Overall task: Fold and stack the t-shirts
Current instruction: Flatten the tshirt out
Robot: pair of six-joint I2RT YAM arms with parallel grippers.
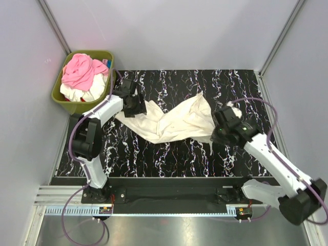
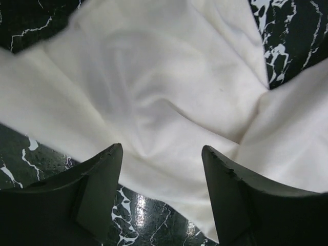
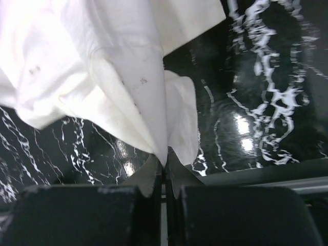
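Note:
A cream t-shirt [image 1: 171,122] lies crumpled across the middle of the black marbled table. My left gripper [image 1: 137,105] hovers over its left end, open, fingers [image 2: 102,174] straddling a fold of the cream cloth [image 2: 164,102]. My right gripper [image 1: 225,123] is shut on the shirt's right edge, the cloth [image 3: 128,82] pinched between its tips [image 3: 164,166] and lifted off the table. A pink t-shirt [image 1: 82,69] and a white one [image 1: 84,94] are piled in the olive-green basket [image 1: 59,97] at the far left.
The basket stands off the table's far left corner, next to the left arm. Grey walls close the cell on three sides. The table's raised near rail [image 1: 169,182] runs in front of both arm bases.

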